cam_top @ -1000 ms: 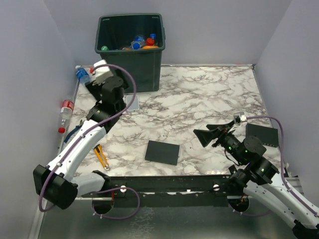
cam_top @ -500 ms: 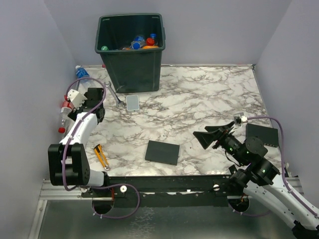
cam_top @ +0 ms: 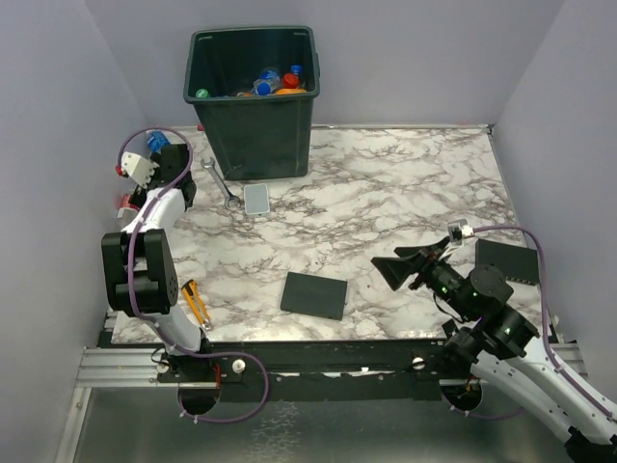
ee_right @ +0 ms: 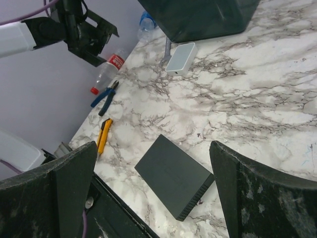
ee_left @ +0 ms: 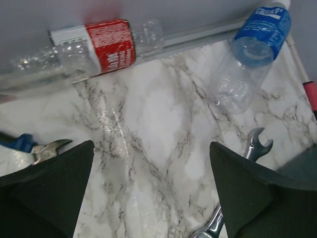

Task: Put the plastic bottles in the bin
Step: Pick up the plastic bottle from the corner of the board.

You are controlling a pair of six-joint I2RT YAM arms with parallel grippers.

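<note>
The dark green bin (cam_top: 253,116) stands at the back left with several bottles (cam_top: 275,81) inside. Two bottles lie on the table by the left wall: a red-label one (ee_left: 99,49) and a blue-label one (ee_left: 252,54). Both also show in the right wrist view, red (ee_right: 106,72) and blue (ee_right: 144,25). My left gripper (cam_top: 172,164) hovers above the marble just in front of them, open and empty (ee_left: 151,188). My right gripper (cam_top: 390,268) is open and empty, high at the front right, far from the bottles.
A wrench (ee_left: 237,193) lies by the left gripper's right finger. Blue pliers (ee_left: 34,148) lie to its left. A white device (cam_top: 256,199), a flat black plate (cam_top: 314,295), a yellow cutter (cam_top: 198,304) and a second black plate (cam_top: 508,258) lie on the table.
My left arm has swung from beside the bin back to the left wall and now points at the two bottles there. The right arm has barely moved.
</note>
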